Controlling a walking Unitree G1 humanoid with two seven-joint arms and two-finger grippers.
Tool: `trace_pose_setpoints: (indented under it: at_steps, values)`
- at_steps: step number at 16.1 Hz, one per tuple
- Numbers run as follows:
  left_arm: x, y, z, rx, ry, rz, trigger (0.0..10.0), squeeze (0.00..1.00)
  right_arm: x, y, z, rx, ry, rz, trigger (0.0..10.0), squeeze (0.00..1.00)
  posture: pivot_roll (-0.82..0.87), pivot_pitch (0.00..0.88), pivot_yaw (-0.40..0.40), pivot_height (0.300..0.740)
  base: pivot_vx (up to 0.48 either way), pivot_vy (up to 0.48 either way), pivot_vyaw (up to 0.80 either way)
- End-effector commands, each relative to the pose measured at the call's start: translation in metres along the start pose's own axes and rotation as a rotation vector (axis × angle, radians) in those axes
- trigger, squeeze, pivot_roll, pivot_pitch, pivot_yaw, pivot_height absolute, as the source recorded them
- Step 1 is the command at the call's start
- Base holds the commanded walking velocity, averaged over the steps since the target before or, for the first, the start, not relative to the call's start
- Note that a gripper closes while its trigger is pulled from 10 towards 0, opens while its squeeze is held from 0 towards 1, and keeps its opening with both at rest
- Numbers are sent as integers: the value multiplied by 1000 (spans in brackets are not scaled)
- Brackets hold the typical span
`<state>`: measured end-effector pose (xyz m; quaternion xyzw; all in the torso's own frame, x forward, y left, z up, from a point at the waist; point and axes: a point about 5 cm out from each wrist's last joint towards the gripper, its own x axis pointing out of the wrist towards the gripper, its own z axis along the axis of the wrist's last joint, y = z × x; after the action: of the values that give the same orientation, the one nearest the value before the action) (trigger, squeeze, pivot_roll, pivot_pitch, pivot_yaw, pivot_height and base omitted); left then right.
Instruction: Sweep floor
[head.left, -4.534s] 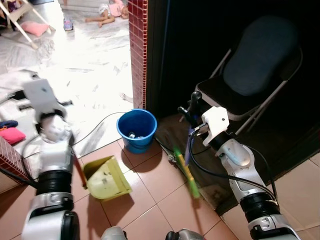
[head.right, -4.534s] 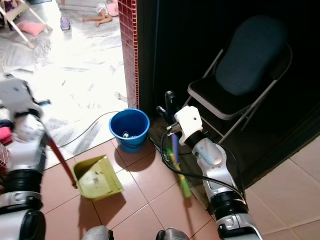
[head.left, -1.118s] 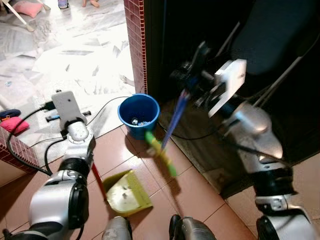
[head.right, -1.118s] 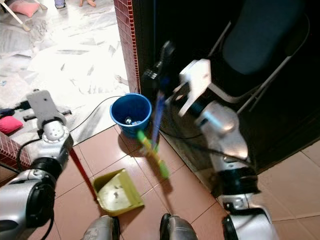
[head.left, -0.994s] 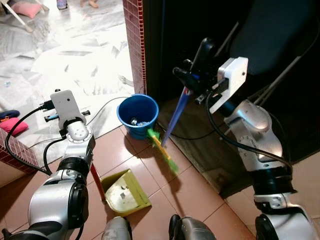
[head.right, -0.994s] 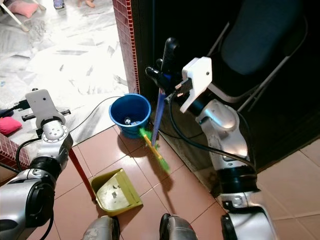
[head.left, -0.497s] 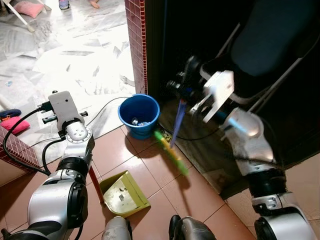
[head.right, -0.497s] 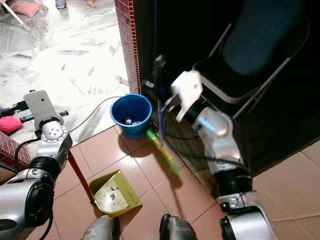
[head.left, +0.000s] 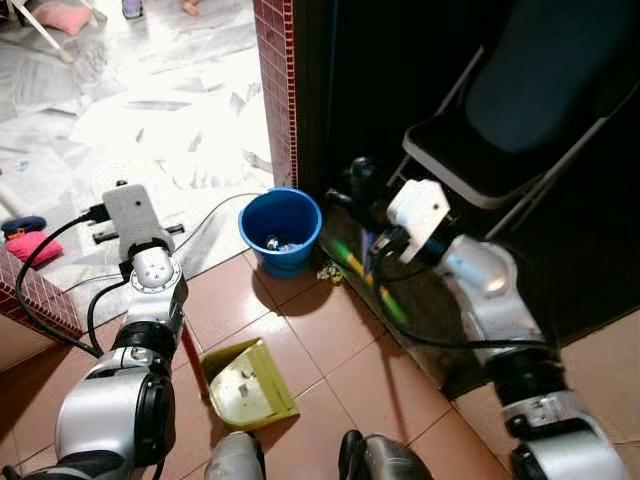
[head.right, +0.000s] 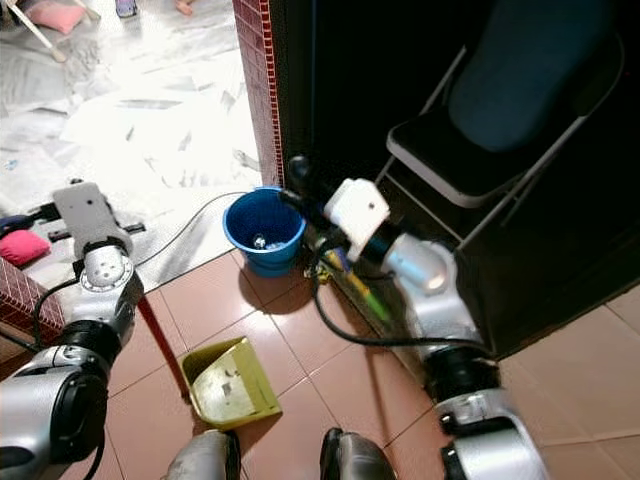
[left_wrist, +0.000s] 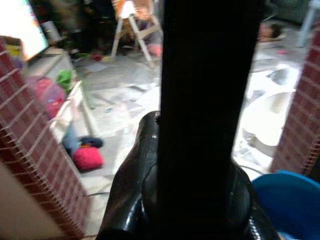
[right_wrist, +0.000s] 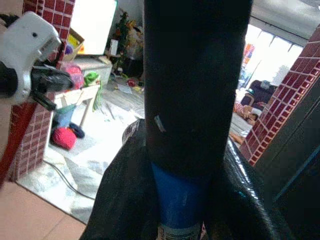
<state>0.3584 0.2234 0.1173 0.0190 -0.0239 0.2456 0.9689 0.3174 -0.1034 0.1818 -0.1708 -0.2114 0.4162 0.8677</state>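
Between the fingers of the right gripper (head.right: 303, 196) sits the broom (head.right: 358, 282), clamped, its green head low beside the blue bucket (head.right: 259, 230). Left gripper (head.left: 160, 300) is closed on the dustpan (head.left: 246, 382) handle. Judgement: stroke debris toward the pan, avoiding the cable (head.left: 200, 236).

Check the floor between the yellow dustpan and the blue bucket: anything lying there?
Nothing in the left eye view: bare terracotta tiles run from the dustpan up to the bucket.
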Motion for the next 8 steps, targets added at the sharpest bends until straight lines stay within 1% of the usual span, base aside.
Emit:
trace_pose_setpoints:
  at_steps: [1,2,3,4,8]
  values:
    - [-3,1,-5,-28,22,-10,10000,0,5,2,8,-31,-32,-3,10000,0,-73,189,19,740,0,0,0]
    - [-1,1,-2,-32,15,-11,10000,0,6,4,10,-41,-50,-10,10000,0,-70,193,20,740,0,0,-438]
    - [0,1,0,-36,7,-10,10000,0,4,6,10,-48,-54,-14,10000,0,-70,200,20,740,0,0,-800]
    - [0,1,1,-38,4,-10,10000,0,4,7,9,-53,-58,-13,10000,0,-70,204,19,740,292,0,-800]
    - [-3,1,-3,-42,11,-23,10000,0,3,11,11,-71,-72,-4,10000,0,-73,207,17,740,320,0,0]
